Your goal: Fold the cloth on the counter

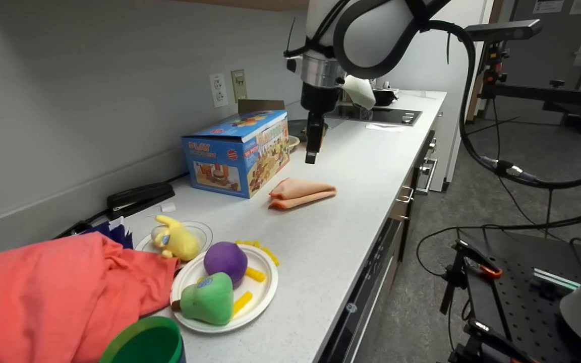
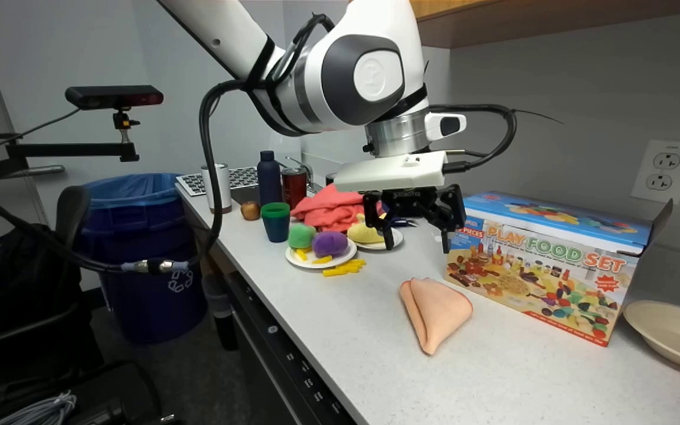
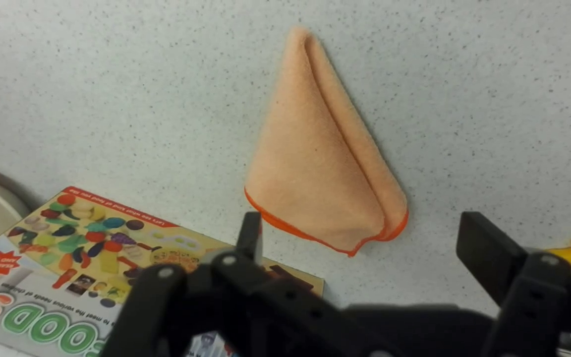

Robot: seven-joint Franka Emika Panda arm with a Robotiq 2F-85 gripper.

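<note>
The wedge-folded cloth (image 3: 315, 148) on the surface (image 2: 346, 319) near the play-food box (image 2: 540, 265), lower than an empty end effector (image 2: 417, 247) with fingers spread, should handle as light, limp and soft, probably best pinched at its orange-edged wide end.

Free counter (image 2: 352, 330) runs from cloth (image 2: 437, 313) to front edge (image 1: 380, 227); 1 box (image 2: 540, 271) stands in the way toward the wall (image 2: 564, 136).

In an exterior view, the cloth (image 1: 301, 190) lies on the desk (image 1: 321, 229) right of the box (image 1: 237, 159), with a plate (image 1: 264, 296) before both.
</note>
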